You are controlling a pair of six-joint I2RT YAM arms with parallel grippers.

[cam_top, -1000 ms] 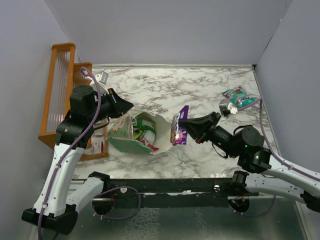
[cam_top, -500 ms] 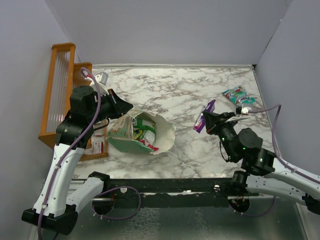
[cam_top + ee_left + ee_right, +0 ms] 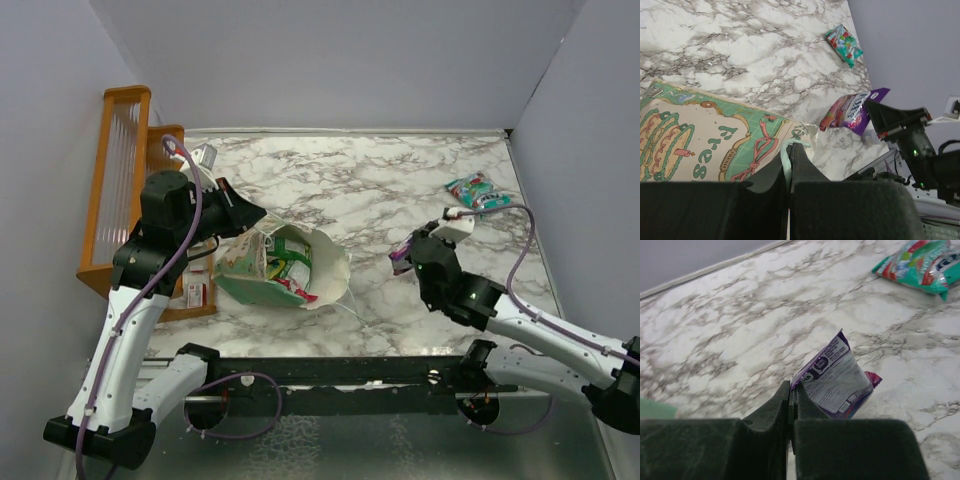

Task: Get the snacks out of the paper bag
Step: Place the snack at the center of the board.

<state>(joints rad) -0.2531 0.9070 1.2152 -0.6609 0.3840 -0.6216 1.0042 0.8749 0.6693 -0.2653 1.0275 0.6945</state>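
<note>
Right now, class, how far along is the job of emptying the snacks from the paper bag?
Done: a teal packet lies on the table at far right. In hand: the right pincer grips a purple packet outside the paper bag, whose rim the left pincer pinches. Left: green and red packets show inside.

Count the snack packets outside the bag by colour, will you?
Teal packet: 1, lying on the table.
Purple packet: 1, pinched in the right gripper.
Total outside: 2.
Those inside the paper bag are too hidden to count.
</note>
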